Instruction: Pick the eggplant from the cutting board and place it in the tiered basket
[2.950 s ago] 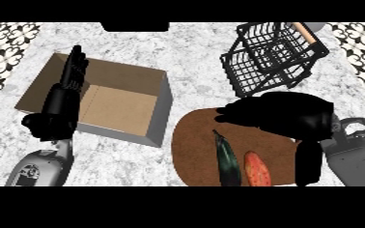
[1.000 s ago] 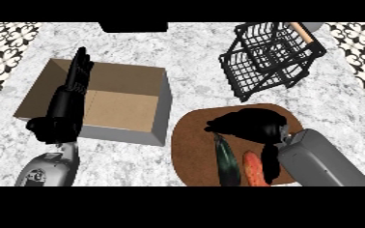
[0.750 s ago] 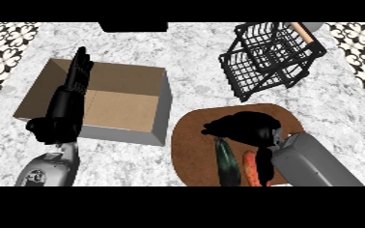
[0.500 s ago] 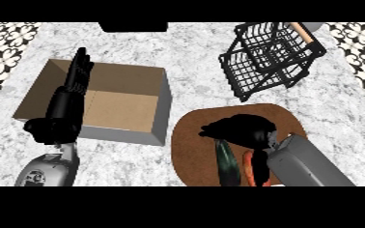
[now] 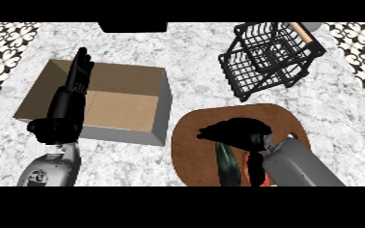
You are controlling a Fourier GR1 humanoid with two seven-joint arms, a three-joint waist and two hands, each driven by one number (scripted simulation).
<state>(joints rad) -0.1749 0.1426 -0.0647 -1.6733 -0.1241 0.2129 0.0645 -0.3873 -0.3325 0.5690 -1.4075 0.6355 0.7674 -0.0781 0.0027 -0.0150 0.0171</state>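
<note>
Your left hand [image 5: 71, 94] rests with straight fingers over the open cardboard box [image 5: 107, 101] at the left of the surface [image 5: 192, 63]; leave it there. On the brown cutting board [image 5: 189, 145] the dark eggplant [image 5: 228, 164] lies lengthwise just beside an orange-red vegetable [image 5: 254, 171], so curl only round the eggplant. Your right hand [image 5: 239, 131] hangs over its far end with fingers bent downward, whether touching I cannot tell; the black wire basket [image 5: 267, 60] stands well apart, beyond the board.

Two smooth grey forearms with rounded casings end in matte black hands: the left hand [image 5: 71, 89] slender-fingered, the right hand [image 5: 239, 131] bulkier.
</note>
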